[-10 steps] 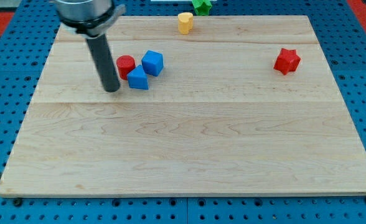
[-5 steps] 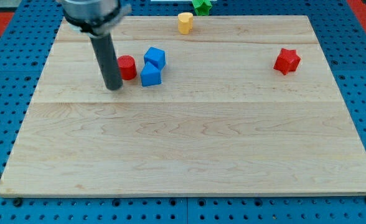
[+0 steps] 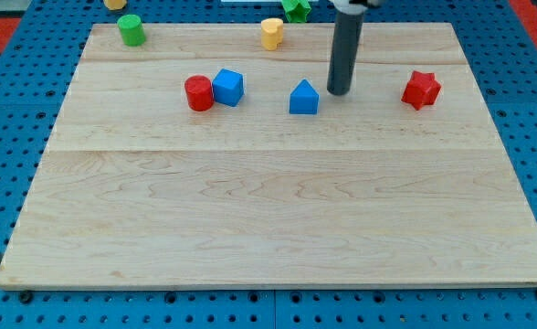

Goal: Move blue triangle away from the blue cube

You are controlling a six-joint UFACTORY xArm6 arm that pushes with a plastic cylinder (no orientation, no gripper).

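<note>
The blue triangle (image 3: pixel 303 98) lies on the wooden board near the middle top. The blue cube (image 3: pixel 228 87) sits to its left, well apart from it, touching a red cylinder (image 3: pixel 198 93). My tip (image 3: pixel 339 91) rests on the board just right of the blue triangle, a small gap between them. The dark rod rises from the tip to the view's top.
A red star (image 3: pixel 421 89) lies at the right. A yellow block (image 3: pixel 270 33) and a green cylinder (image 3: pixel 130 29) sit near the board's top edge. A green block (image 3: pixel 296 9) and a yellow block (image 3: pixel 115 4) lie just off the board at the top.
The blue triangle has moved right, away from the blue cube. My tip has gone from left of the red cylinder to right of the triangle. The red cylinder and cube shifted slightly.
</note>
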